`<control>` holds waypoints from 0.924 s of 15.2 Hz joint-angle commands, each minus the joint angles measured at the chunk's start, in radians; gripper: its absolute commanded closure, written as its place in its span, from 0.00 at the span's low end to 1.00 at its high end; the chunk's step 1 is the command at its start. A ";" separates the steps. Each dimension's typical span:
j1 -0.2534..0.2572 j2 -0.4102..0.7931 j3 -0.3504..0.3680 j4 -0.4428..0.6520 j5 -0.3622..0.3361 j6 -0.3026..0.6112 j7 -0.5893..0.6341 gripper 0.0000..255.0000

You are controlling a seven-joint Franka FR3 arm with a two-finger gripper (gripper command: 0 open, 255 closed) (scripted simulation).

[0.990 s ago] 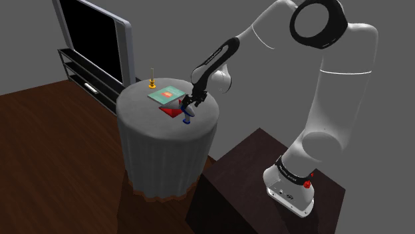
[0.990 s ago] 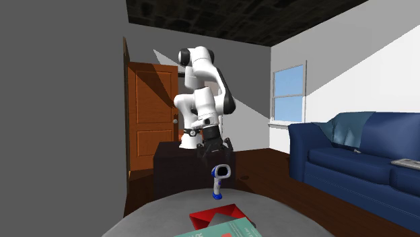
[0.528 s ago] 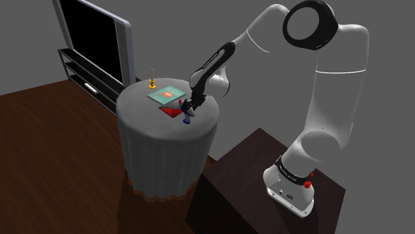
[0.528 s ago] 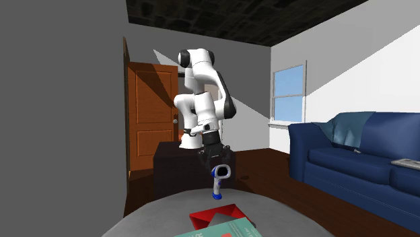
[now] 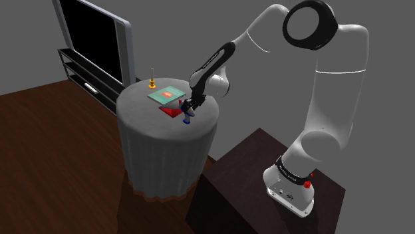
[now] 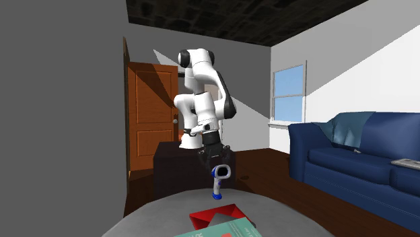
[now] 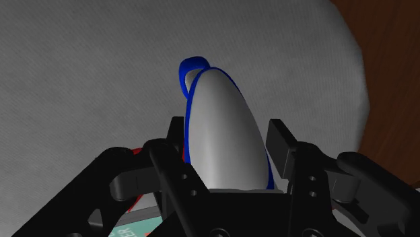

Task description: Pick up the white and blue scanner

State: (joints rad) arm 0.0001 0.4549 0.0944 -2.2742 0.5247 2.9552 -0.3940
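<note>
The white and blue scanner (image 7: 219, 131) stands upright on the round grey-draped table (image 5: 153, 126), near its edge on the arm's side. In the wrist view my gripper (image 7: 227, 145) clasps the scanner's rounded white head, one black finger (image 7: 279, 138) pressed to each side, with the blue handle loop pointing down at the cloth. The second exterior view has the scanner (image 6: 219, 180) hanging under my gripper (image 6: 217, 164), its blue foot on the table. In the shoulder view my gripper (image 5: 189, 108) sits low over the scanner (image 5: 187, 119).
A red box (image 5: 172, 111) and a teal book (image 5: 167, 94) lie just beyond the scanner, with a small yellow candlestick (image 5: 152, 82) at the table's far side. A TV on a black stand (image 5: 93, 40) stands behind. A dark box (image 5: 259, 179) holds my base.
One second ago my gripper stood open above the scanner; it has come down a little and shut on the scanner's head. Nothing has moved in the last half second.
</note>
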 commanded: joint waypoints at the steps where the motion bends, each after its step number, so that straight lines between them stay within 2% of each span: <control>1: 0.007 -0.012 -0.008 -0.004 -0.006 -0.011 0.009 1.00; 14: 0.070 -0.182 -0.092 -0.035 -0.104 -0.152 0.115 1.00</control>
State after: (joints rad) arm 0.0656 0.2868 0.0083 -2.3076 0.4304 2.8152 -0.2887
